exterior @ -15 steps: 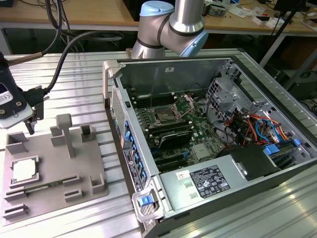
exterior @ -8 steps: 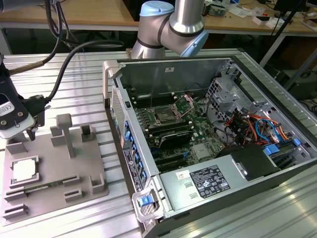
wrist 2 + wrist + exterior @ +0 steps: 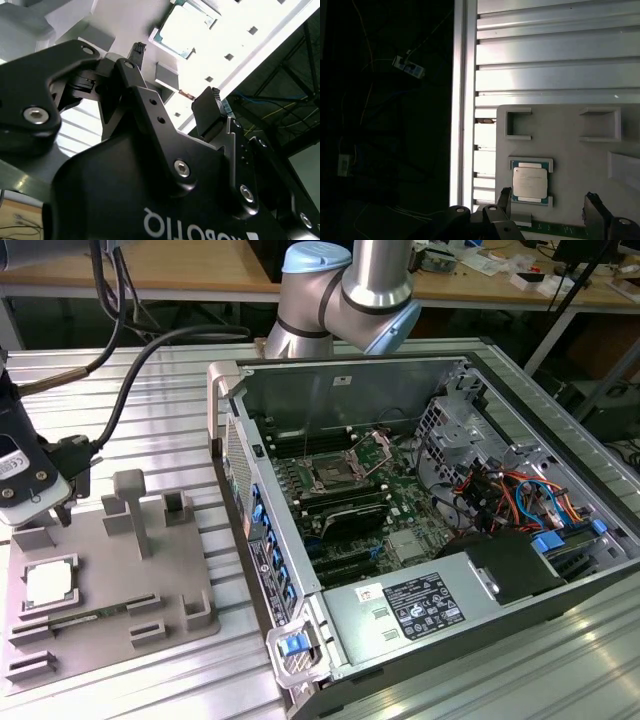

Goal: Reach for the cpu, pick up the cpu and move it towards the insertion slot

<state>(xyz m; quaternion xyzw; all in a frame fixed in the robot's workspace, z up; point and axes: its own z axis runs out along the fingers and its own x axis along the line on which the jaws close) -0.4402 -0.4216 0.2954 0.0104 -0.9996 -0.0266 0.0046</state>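
End effector (image 3: 548, 196) pointing down, fingers (image 3: 207, 110) part open, empty.

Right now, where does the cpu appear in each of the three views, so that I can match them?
Exterior view: the cpu lies in a recess of the grey tray, at the exterior view's left, near the claw.
First wrist view: the cpu sits in its recess, just beyond the open claw.
Second wrist view: the cpu shows bright, beyond the claw.
Shared landmark: the grey tray's raised frame around the cpu.
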